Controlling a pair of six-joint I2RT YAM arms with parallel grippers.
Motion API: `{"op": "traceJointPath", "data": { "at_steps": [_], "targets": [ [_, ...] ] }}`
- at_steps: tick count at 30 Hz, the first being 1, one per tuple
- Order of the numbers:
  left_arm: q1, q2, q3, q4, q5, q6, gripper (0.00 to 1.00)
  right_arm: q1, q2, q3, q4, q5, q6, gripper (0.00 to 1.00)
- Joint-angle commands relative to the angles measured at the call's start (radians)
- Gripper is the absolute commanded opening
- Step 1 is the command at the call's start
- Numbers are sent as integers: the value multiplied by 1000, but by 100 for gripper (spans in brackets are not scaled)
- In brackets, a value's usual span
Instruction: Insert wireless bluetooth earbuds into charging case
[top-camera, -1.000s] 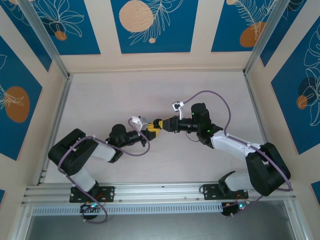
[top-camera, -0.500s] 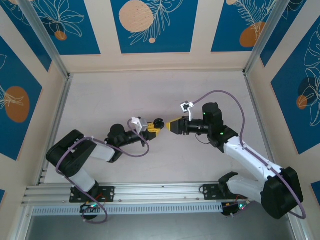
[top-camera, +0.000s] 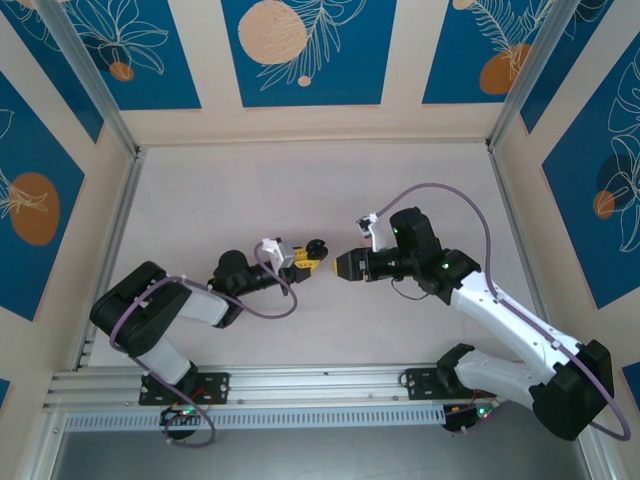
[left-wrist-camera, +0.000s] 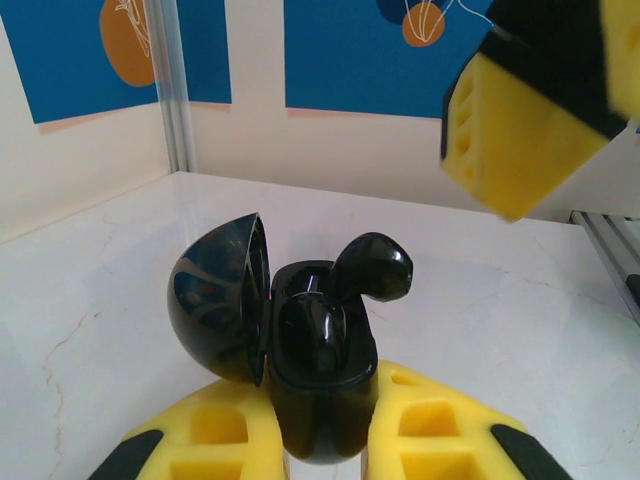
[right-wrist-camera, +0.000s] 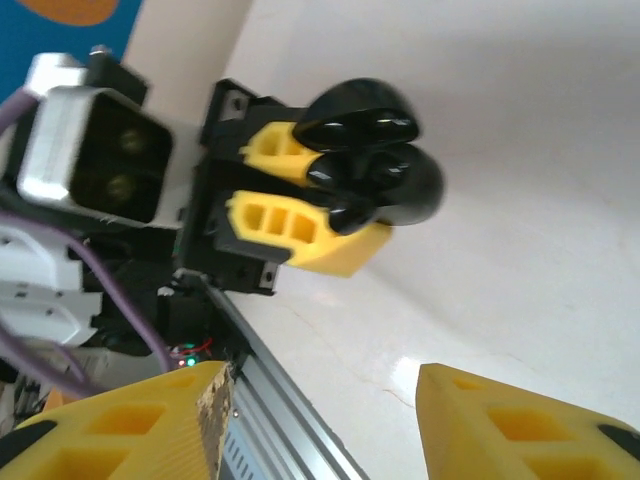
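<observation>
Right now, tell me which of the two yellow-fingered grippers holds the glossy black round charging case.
The left gripper: its jaws are shut on the open glossy black charging case, while the right gripper hangs apart, open and empty.

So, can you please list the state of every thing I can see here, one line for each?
Glossy black round charging case: lid open, gripped at its base.
Small black earbud: in the case, its rounded end sticking up above the rim.
Left gripper: shut on the case.
Right gripper: open, empty, apart from the case.
</observation>
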Motion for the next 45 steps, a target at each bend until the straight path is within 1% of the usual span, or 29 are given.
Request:
{"op": "traceJointPath", "data": {
  "at_steps": [1,8,24,36,45],
  "targets": [
    [-11,-18,-13,44,-2,23,14,19,38,50,-71,80,33,57],
    [-11,-21,-13,44,-10,23,14,47,127,117,-37,78,2,59],
    [-11,-27,-7,44,-2,10,14,49,227,169,-26,94,-45,61],
    [-11,-44,-12,44,-4,4,14,18,220,148,-9,103,-40,60],
    [-11,-46,-15,44,-3,3,14,-3,205,136,12,84,-39,60]
  ]
}}
